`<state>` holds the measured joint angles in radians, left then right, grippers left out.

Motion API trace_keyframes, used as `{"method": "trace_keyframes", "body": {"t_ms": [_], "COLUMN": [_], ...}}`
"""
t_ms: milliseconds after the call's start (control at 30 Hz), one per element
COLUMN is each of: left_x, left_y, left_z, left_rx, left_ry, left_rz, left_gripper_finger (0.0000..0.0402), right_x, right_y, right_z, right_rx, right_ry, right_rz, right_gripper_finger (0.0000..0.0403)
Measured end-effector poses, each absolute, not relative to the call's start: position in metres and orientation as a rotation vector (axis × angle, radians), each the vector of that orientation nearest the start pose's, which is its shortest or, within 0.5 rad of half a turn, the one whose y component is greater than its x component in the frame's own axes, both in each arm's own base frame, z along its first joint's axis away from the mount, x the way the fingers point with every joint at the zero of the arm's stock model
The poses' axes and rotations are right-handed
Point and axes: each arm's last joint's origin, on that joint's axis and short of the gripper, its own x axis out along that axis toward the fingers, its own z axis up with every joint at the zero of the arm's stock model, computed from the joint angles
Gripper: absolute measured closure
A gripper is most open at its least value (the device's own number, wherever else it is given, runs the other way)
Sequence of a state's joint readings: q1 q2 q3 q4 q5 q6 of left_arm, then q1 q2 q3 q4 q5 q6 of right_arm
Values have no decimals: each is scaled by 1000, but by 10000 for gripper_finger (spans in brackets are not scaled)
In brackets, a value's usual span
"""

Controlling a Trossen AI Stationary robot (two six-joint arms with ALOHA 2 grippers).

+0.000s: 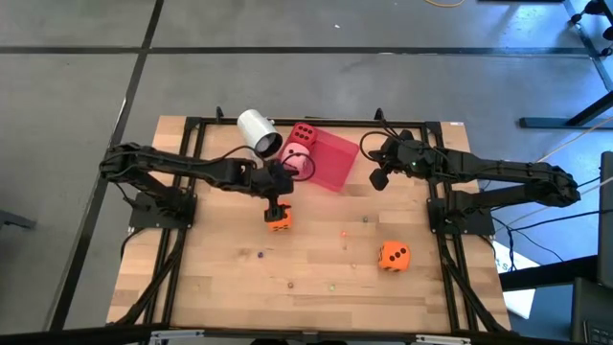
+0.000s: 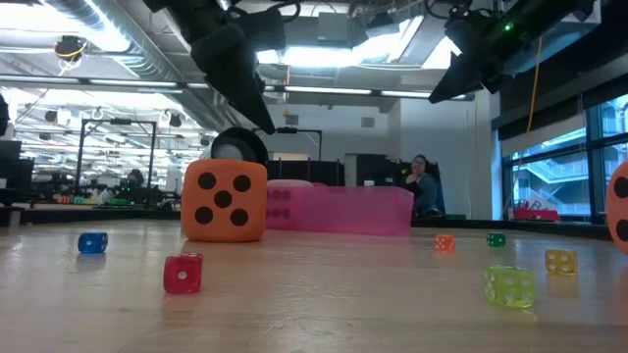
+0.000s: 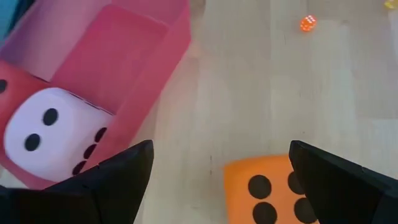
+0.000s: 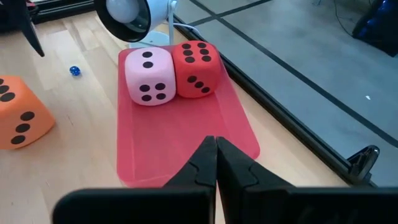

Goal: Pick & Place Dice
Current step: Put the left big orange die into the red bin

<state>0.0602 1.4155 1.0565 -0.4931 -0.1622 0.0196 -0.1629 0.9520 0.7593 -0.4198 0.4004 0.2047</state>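
Observation:
An orange die [image 1: 279, 220] sits on the wooden table below my left gripper [image 1: 278, 203]. The gripper is open; in the left wrist view [image 3: 221, 149] its fingers stand wide above the die [image 3: 273, 190] and clear of it. A second orange die [image 1: 393, 256] rests toward the near right. A pink die [image 4: 149, 76] and a red die [image 4: 196, 68] sit side by side in the red-pink tray [image 4: 180, 143], at its end by the lamp. My right gripper [image 4: 216, 143] is shut and empty, hovering just to the right of the tray.
A white lamp stands just left of the tray. Several tiny coloured dice are scattered on the table, among them a blue one [image 2: 91, 242], a red one [image 2: 183, 273] and a yellow-green one [image 2: 510, 286]. Black frame rails run along both table sides.

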Motion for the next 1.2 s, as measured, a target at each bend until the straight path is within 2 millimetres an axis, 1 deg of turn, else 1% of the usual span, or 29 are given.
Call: {"method": "trace_keyframes", "body": {"t_ms": [200,367,600,867,1000,1200], "left_x": [293,293,295,296,295,295], "left_y": [20,21,21,20,20,20], "left_z": [262,262,265,266,264,264], "left_rx": [65,6,85,130,92,96], "left_ry": [849,842,811,805,818,820], "left_rz": [214,242,207,170,176,177], "left_gripper_finger": [29,29,29,29,29,29], "right_x": [192,192,194,195,195,195], "right_y": [-43,-43,-43,-44,-44,-44], "right_z": [276,276,280,281,281,281], "right_rx": [116,99,55,48,48,48], "right_ry": [559,563,530,525,525,525], "right_rz": [-605,-602,-587,-584,-584,-584], "right_gripper_finger": [401,401,387,383,383,383]}}
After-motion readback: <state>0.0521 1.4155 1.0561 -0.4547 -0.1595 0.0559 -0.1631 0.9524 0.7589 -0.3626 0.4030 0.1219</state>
